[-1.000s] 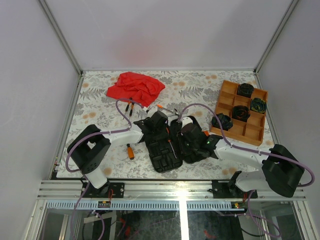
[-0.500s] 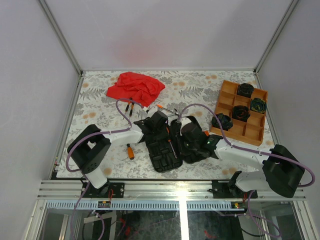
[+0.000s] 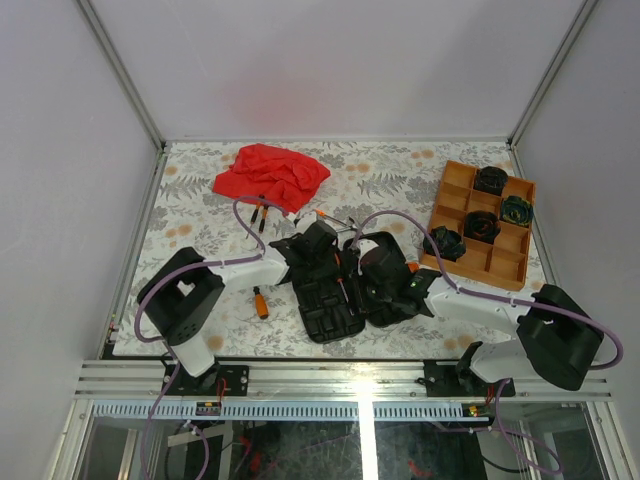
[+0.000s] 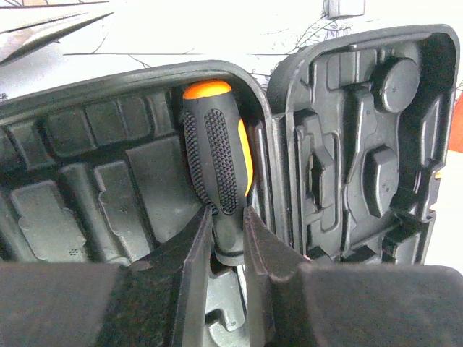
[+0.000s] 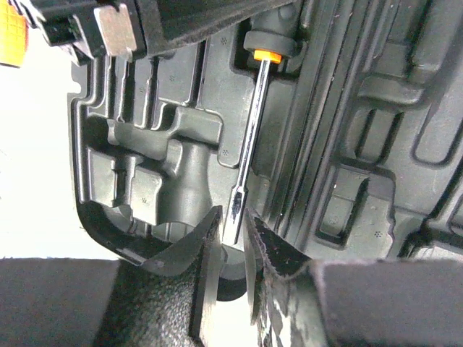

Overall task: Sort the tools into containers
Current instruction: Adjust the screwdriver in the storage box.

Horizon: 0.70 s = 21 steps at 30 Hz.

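Observation:
An open black tool case (image 3: pixel 330 312) lies at the table's near middle, with both grippers over it. One orange-and-black screwdriver (image 4: pixel 217 163) rests in a moulded slot of the left half. My left gripper (image 4: pixel 226 215) is shut on the neck of its handle. The steel shaft (image 5: pixel 250 130) runs down to my right gripper (image 5: pixel 231 218), whose fingers straddle the flat tip with a slim gap showing. From above, the left gripper (image 3: pixel 325 255) and right gripper (image 3: pixel 362 264) meet over the case. The orange tray (image 3: pixel 502 262) at right holds several dark coiled bundles (image 3: pixel 443 243).
A red cloth (image 3: pixel 272 172) lies at the back left. Small orange-tipped tools (image 3: pixel 262 215) lie below it, and another (image 3: pixel 330 215) sits behind the case. A short orange screwdriver (image 3: pixel 261 302) lies left of the case. The case's right half (image 4: pixel 376 144) shows bare slots.
The right gripper's jaws have narrowed around the screwdriver's tip. The right gripper has shifted slightly toward the front; the left grip on the handle is unchanged.

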Motion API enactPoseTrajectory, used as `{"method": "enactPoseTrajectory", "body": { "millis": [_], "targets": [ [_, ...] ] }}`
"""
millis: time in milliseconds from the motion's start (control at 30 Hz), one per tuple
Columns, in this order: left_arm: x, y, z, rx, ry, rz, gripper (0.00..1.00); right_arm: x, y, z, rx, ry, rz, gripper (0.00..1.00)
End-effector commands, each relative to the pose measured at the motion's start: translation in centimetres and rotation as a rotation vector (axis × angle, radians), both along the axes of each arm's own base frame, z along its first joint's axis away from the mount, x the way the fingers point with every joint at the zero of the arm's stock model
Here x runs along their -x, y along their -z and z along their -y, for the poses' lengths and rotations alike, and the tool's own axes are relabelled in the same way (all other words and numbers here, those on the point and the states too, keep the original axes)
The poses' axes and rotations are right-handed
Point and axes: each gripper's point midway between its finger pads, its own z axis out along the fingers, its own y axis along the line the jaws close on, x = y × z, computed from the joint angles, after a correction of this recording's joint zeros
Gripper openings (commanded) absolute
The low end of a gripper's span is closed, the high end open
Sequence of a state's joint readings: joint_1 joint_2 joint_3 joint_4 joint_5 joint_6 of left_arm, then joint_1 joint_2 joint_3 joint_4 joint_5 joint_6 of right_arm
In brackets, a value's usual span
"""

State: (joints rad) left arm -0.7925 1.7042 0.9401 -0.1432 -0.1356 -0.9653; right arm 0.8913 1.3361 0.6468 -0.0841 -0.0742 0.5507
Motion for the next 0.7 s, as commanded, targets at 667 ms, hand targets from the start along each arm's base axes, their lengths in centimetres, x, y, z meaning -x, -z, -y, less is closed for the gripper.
{"method": "enactPoseTrajectory", "body": {
  "millis": [667],
  "targets": [
    [1.8, 5.7, -2.4, -0.195, 0.003, -0.130, 0.01, -0.2, 4.2, 3.8, 0.255, 0.127, -0.049, 0.00]
  ]
}}
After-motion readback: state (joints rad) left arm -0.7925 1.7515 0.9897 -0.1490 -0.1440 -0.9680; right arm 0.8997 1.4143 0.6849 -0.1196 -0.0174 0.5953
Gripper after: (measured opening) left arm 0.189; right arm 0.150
